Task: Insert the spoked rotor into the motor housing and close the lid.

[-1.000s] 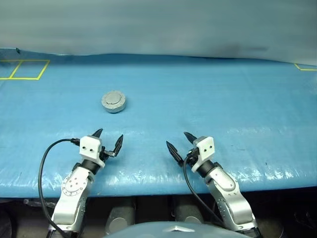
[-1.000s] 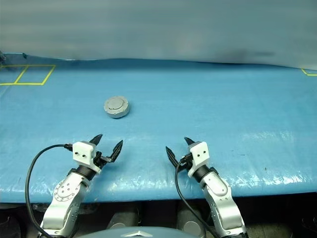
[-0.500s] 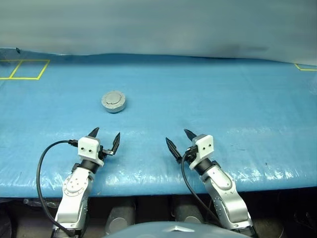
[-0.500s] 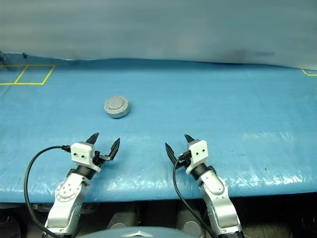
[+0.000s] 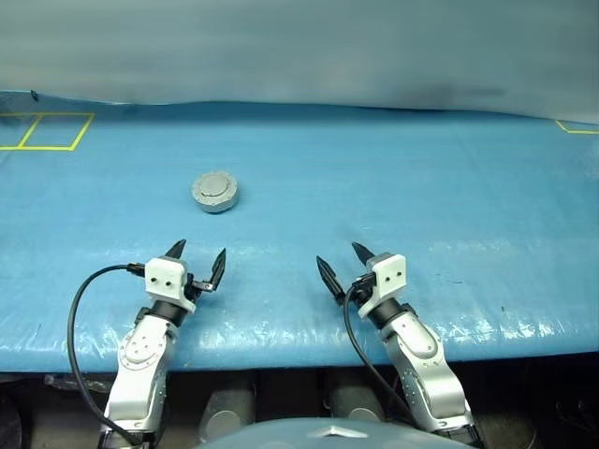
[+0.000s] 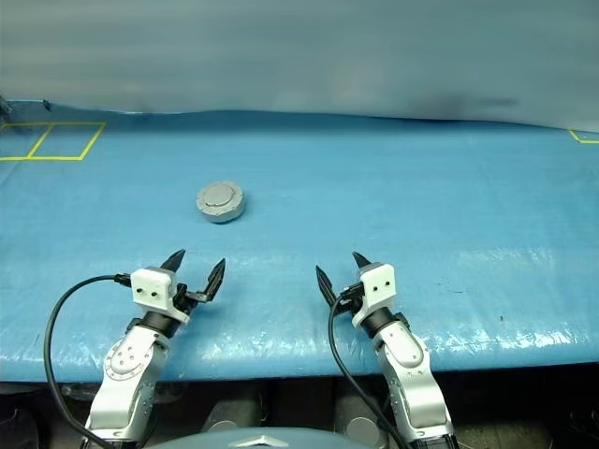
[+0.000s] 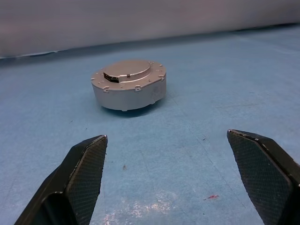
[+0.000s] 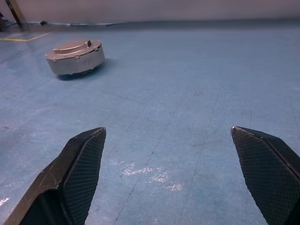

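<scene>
The round grey motor housing (image 5: pixel 215 199) rests on the blue table cover, left of centre. The silver lid (image 5: pixel 215 186), with its raised central circle, sits flat on top of it; the left wrist view gives the housing (image 7: pixel 129 93) and lid (image 7: pixel 126 70) close up. The spoked rotor is hidden. My left gripper (image 5: pixel 199 257) hovers open and empty just in front of the housing. My right gripper (image 5: pixel 339 260) is also open and empty, further right and angled toward the housing (image 8: pixel 75 61).
The blue cover (image 5: pixel 421 187) spans the whole table, with glossy wrinkles along its front edge (image 5: pixel 299 332). Yellow tape squares (image 5: pixel 47 131) mark the far left corner and a yellow line (image 5: pixel 576 128) the far right. A grey wall rises behind the table.
The left gripper has turned slightly and shifted a touch to the left. The right gripper has shifted slightly forward and to the right. The housing and the lid stay as they were.
</scene>
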Controlling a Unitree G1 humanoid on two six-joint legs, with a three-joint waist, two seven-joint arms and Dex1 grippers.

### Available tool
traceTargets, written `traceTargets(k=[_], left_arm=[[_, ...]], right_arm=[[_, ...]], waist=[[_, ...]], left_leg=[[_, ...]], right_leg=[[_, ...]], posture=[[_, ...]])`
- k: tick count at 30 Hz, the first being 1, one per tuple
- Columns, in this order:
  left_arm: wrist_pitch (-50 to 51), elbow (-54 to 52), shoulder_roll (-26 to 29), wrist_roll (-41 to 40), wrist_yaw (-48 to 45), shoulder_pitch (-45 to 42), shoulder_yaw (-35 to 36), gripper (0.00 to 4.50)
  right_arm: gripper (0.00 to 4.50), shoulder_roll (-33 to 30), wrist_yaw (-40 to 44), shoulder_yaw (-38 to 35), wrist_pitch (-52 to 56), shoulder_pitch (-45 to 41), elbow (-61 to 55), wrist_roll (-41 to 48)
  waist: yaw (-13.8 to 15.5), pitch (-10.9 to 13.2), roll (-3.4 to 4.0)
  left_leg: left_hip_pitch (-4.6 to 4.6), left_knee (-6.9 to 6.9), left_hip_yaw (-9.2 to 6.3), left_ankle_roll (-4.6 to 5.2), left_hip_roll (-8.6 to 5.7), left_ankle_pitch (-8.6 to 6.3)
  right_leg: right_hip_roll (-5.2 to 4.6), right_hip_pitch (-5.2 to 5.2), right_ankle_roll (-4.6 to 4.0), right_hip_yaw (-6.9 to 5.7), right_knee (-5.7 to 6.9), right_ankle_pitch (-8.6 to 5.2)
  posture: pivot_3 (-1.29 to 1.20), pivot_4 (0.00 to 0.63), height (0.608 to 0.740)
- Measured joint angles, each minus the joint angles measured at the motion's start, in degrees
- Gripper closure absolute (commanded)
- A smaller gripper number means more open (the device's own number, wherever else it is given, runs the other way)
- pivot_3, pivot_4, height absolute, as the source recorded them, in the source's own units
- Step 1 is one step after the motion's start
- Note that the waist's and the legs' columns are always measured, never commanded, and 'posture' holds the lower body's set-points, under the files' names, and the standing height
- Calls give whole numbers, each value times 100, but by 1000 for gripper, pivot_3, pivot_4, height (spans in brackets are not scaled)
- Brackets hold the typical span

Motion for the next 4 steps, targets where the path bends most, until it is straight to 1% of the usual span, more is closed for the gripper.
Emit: traceTargets(k=[4], left_arm=[[1,0,-4,-18,-63,-8,0,29]], right_arm=[[0,-21,-3,1,-1,0,19,-9]], waist=[[-3,0,0]], left_leg=[[0,0,0,0,0,0]], right_leg=[[0,0,0,0,0,0]], posture=[[0,150,740]])
